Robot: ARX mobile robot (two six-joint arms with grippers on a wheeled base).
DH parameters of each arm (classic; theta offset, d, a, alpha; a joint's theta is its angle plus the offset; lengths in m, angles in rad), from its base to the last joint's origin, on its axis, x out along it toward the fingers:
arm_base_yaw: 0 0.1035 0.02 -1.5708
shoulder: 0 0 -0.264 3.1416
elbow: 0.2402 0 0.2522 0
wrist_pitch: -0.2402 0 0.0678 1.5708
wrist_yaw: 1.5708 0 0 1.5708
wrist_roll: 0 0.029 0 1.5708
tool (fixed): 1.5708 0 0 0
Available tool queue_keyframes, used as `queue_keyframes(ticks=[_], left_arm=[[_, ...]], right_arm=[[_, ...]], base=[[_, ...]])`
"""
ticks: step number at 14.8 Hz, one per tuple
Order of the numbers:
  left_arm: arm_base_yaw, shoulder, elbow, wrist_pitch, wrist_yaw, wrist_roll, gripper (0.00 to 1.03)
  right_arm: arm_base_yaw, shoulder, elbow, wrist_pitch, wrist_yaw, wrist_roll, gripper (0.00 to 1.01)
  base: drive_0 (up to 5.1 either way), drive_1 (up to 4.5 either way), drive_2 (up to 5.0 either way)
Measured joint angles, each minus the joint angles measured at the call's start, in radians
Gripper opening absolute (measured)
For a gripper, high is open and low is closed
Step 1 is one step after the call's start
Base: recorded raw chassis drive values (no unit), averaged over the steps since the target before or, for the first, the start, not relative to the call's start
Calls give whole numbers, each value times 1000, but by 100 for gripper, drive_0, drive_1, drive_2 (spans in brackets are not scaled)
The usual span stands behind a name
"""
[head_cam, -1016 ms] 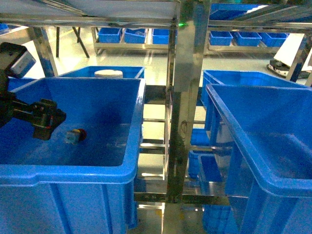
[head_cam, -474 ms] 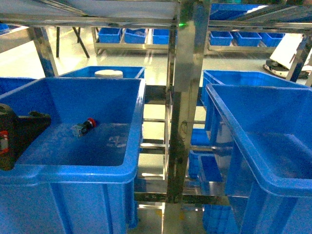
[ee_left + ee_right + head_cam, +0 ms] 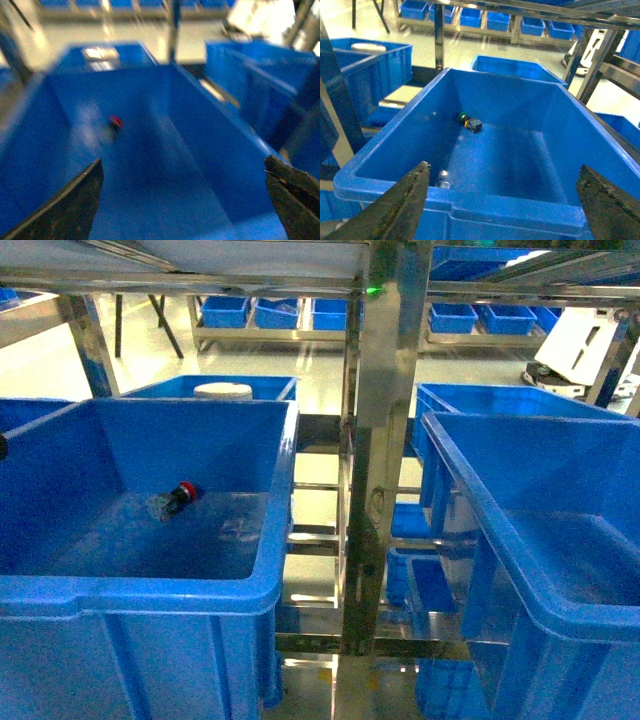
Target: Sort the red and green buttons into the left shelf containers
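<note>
Red button (image 3: pixel 181 495) is lying on its side on the floor of the left tub (image 3: pixel 180 592), near the back wall. Left gripper (image 3: pixel 182 200) is drawn back in front of that tub, jaws spread wide, holding nothing. Right gripper (image 3: pixel 502 210) is likewise spread and empty in front of the right tub (image 3: pixel 470 202), where a green button (image 3: pixel 469 122) is sitting. You're risking a mix-up: if green belongs on the left shelf too, the right arm has yet to reach in. Its jaws could clip the rolled rim or knock the button rolling.
</note>
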Motion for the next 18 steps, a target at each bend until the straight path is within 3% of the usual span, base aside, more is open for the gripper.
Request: queue_keyframes(ticks=[1, 2, 3, 7, 8, 9, 15, 16, 18], left_arm=[[-35, 19, -64, 226, -151, 0, 85], [-37, -8, -135, 322, -245, 0, 73], [-37, -47, -161, 327, -266, 0, 62], [-37, -227, -233, 225, -272, 0, 9], [-37, -275, -243, 197, -272, -2, 2], [-37, -278, -274, 264, -273, -2, 2], [-38, -536, -288, 2, -273, -3, 2], [-37, -573, -288, -30, -272, -3, 2], [-38, -646, -288, -96, -271, -3, 2]], right_arm=[[23, -5, -81, 184, 49, 64, 81], [90, -41, -95, 242, 136, 99, 68], [132, -101, -96, 219, 150, 112, 57], [132, -240, -96, 82, 164, 131, 4], [132, -265, -96, 56, 164, 133, 2], [132, -289, -96, 27, 164, 133, 2], [132, -404, -96, -94, 164, 134, 2], [132, -510, -95, -247, 163, 134, 2], [132, -563, -95, -262, 166, 134, 2]], base=[[0, 0, 0], [0, 0, 0], [0, 0, 0], [0, 0, 0], [0, 0, 0], [0, 0, 0], [0, 0, 0], [0, 0, 0], [0, 0, 0]])
